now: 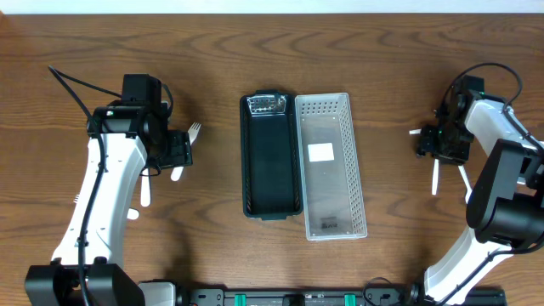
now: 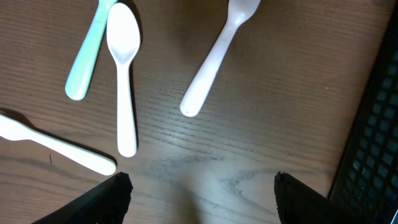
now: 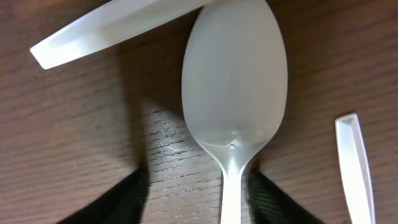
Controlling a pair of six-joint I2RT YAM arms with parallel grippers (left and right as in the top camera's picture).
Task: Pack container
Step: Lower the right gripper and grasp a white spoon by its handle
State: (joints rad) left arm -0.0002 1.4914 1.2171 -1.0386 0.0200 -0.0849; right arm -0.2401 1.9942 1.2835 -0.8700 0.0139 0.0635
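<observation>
A black tray (image 1: 270, 161) lies at the table's middle with a light grey perforated container (image 1: 333, 166) right beside it. A shiny item (image 1: 266, 104) sits at the tray's far end. My left gripper (image 1: 180, 149) is open and empty (image 2: 202, 193) over bare wood. Just beyond it lie a white spoon (image 2: 123, 74), a white fork (image 2: 214, 62), a mint handle (image 2: 86, 59) and a white handle (image 2: 56, 146). My right gripper (image 1: 429, 143) is open low over the table (image 3: 199, 202). Its fingers straddle the handle of a white spoon (image 3: 235, 81).
The black tray's mesh wall (image 2: 373, 124) shows at the right edge of the left wrist view. Two more white utensil handles (image 3: 112, 28) (image 3: 356, 165) lie beside the right spoon. White utensils (image 1: 435, 177) also lie near the right arm in the overhead view.
</observation>
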